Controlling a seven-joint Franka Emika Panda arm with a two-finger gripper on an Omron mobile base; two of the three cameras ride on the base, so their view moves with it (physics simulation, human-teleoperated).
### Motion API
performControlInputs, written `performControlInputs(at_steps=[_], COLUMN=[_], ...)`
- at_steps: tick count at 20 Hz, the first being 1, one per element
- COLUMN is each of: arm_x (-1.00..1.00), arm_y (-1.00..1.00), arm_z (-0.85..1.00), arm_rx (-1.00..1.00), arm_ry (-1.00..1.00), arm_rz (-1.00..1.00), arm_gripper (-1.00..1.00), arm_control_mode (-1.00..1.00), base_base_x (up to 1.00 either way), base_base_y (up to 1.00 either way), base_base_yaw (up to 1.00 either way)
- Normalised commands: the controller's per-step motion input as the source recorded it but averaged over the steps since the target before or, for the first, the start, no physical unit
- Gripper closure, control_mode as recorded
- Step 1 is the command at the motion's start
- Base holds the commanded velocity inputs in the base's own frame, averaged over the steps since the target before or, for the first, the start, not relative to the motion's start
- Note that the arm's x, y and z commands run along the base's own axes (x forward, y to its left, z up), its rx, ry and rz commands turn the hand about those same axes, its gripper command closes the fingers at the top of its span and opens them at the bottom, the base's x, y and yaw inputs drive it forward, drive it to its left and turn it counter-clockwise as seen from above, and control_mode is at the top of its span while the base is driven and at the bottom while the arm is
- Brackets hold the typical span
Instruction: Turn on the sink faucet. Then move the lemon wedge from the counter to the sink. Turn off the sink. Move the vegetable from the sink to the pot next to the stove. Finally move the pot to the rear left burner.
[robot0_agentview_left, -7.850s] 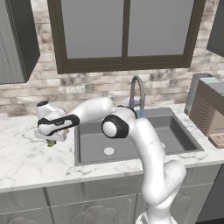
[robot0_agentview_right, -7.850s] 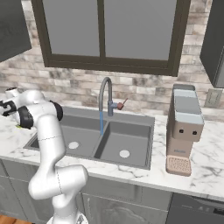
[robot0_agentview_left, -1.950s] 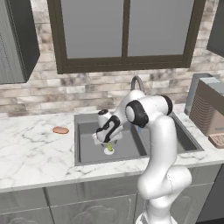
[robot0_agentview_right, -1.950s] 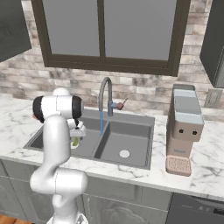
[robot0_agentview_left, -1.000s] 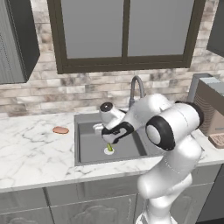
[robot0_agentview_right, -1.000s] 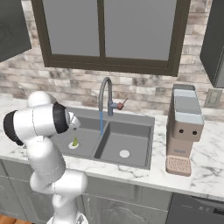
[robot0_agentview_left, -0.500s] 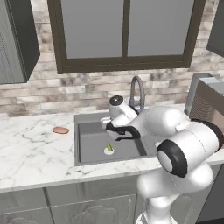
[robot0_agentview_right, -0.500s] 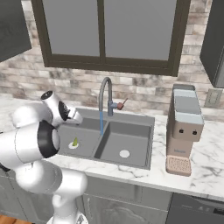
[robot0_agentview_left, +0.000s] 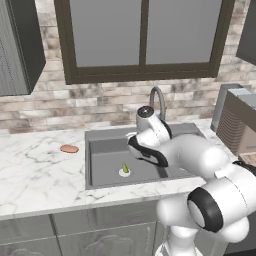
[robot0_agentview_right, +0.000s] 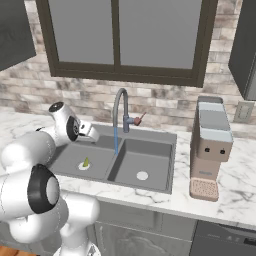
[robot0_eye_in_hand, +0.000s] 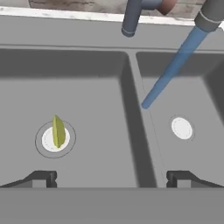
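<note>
Fingers spread wide and empty, hovering above the sink near its front rim. Below them the lemon wedge lies on the left bowl's drain — delivered. Water runs from the faucet onto the divider between the bowls. Next call, I'd say, is shutting it off: swing up toward the reddish lever at the sink's back edge — approach from the side, clear of the spout, and push gently.

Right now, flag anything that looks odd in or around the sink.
The water from the sink faucet lands on the divider between the sink's bowls, not in either. The lemon wedge lies right on the left drain.
</note>
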Motion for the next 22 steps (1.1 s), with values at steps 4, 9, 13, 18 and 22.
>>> performControlInputs(at_steps=[4,9,13,18,22], arm_x=[-0.3,-0.28,-0.17,-0.01,0.0], arm_y=[-0.52,-0.59,-0.63,-0.63,-0.63], arm_z=[0.03,0.0,0.0,0.0,-0.03], arm_rx=[0.0,0.0,0.0,0.0,0.0], arm_ry=[0.0,0.0,0.0,0.0,0.0], arm_rz=[0.0,0.0,0.0,0.0,0.01], arm_gripper=[-1.0,-1.0,-1.0,-1.0,-1.0], arm_control_mode=[-1.0,-1.0,-1.0,-1.0,-1.0], base_base_x=[0.0,0.0,0.0,0.0,0.0], base_base_y=[0.0,0.0,0.0,0.0,0.0], base_base_yaw=[0.0,0.0,0.0,0.0,0.0])
